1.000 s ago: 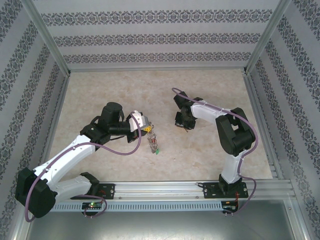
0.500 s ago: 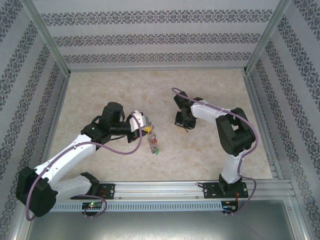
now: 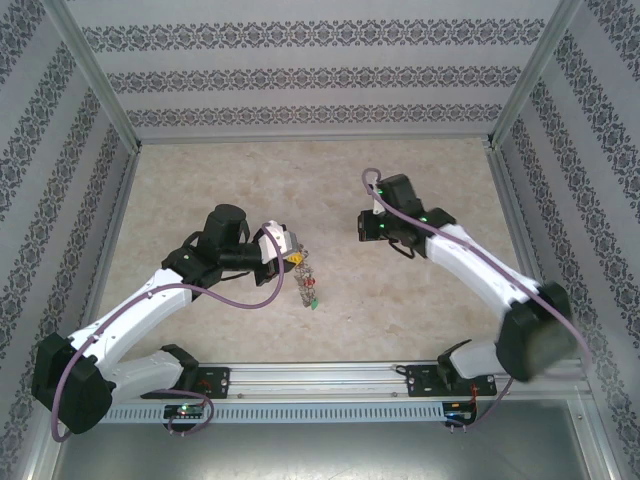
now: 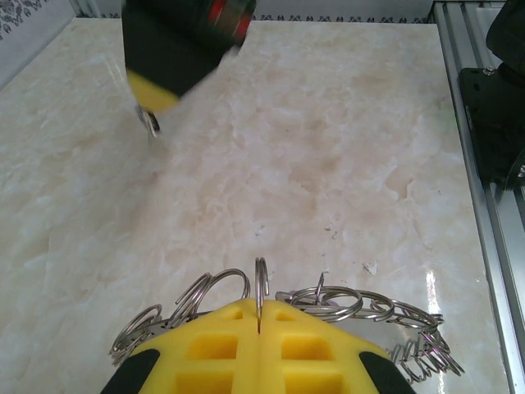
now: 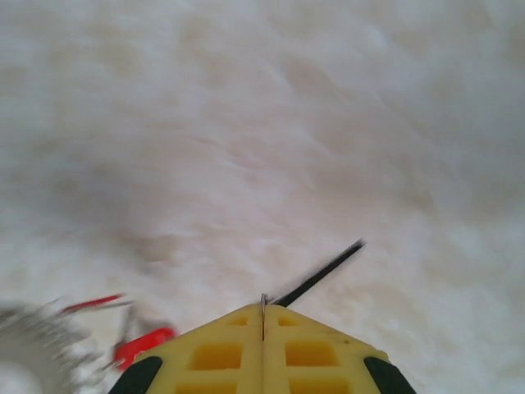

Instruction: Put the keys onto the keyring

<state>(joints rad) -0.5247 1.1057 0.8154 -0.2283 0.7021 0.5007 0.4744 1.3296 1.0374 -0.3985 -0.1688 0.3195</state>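
My left gripper (image 3: pixel 291 259) (image 4: pixel 259 322) is shut on one wire loop (image 4: pixel 260 289) of the keyring (image 4: pixel 371 309). The grey ring (image 3: pixel 307 285) hangs below it over the table, its fringe of loops spreading to both sides of the yellow pads. A red spot, a key head (image 3: pixel 312 294), shows at the ring's lower part. My right gripper (image 3: pixel 368 229) (image 5: pixel 263 310) is shut on a thin silver metal sliver; from the left wrist it shows as a small silver piece (image 4: pixel 150 121) under the blurred jaws. A red key head (image 5: pixel 144 345) and the blurred keyring (image 5: pixel 33 349) lie at lower left.
The marble-patterned table (image 3: pixel 250 180) is walled by patterned panels, with an aluminium rail (image 3: pixel 350 375) at the near edge. A thin dark streak (image 5: pixel 321 273) runs past my right fingertips; I cannot tell what it is. The right wrist view is motion-blurred.
The right arm has swung its elbow out to the right, and its gripper has shifted slightly right and farther from the keyring. The left arm and keyring have stayed put.
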